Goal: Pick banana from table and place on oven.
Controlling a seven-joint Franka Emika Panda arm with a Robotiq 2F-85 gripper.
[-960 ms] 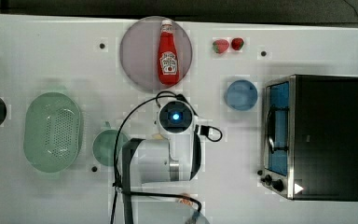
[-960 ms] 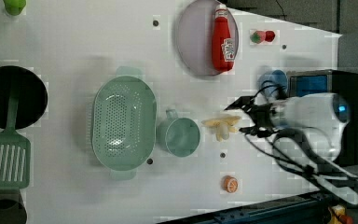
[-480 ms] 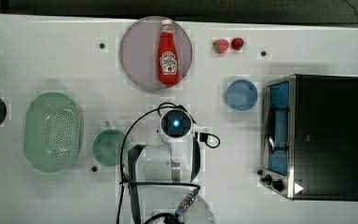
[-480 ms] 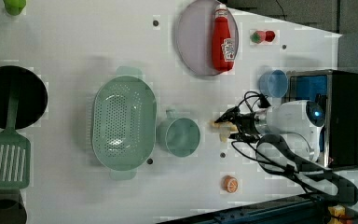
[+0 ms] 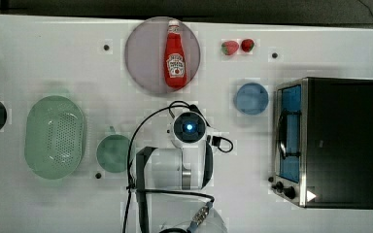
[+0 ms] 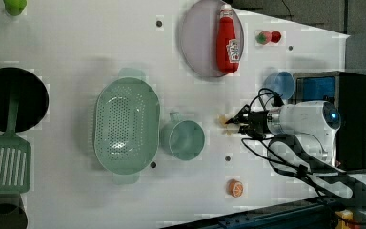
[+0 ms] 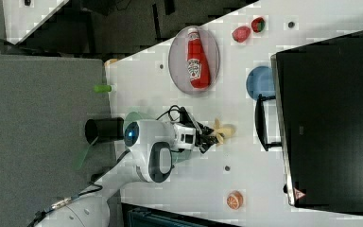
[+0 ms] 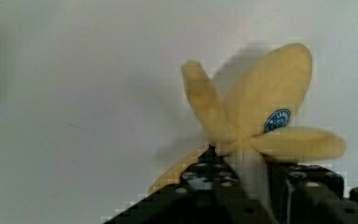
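Lying on the white table [image 5: 68, 63], the banana [image 8: 256, 121] is a pale yellow peeled piece with splayed skin flaps and a blue sticker. In the left view it sits between the green mug [image 6: 186, 139] and the arm, just beside the gripper [image 6: 236, 123]. In the wrist view the black fingers [image 8: 205, 179] flank the pale base of the banana, jaws narrowed close around it; firm contact cannot be confirmed. The oven [image 5: 330, 141] stands at the top view's right edge, well apart from the banana, with the blue dish [image 5: 251, 98] beside its door. 1 ketchup bottle [image 5: 176, 56] lies on the grey plate [image 5: 141, 53].
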